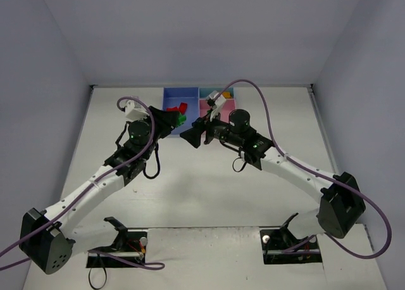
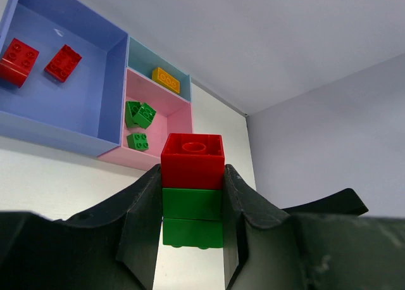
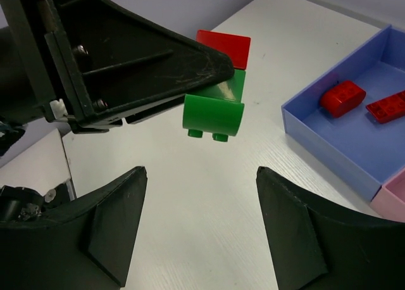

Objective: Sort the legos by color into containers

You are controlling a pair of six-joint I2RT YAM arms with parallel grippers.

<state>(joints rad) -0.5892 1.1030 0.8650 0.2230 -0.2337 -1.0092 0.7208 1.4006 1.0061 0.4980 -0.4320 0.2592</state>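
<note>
Left wrist: glossy, blocky red-green lego stack in matte left hand

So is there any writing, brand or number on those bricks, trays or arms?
No readable text in any view.
Bricks and stack: studs too small to show any marking.
Trays and arms: plain, no labels visible.

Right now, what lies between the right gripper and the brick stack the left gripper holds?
Nothing. In the right wrist view only bare table shows between the open right gripper and the red-green stack.
</note>
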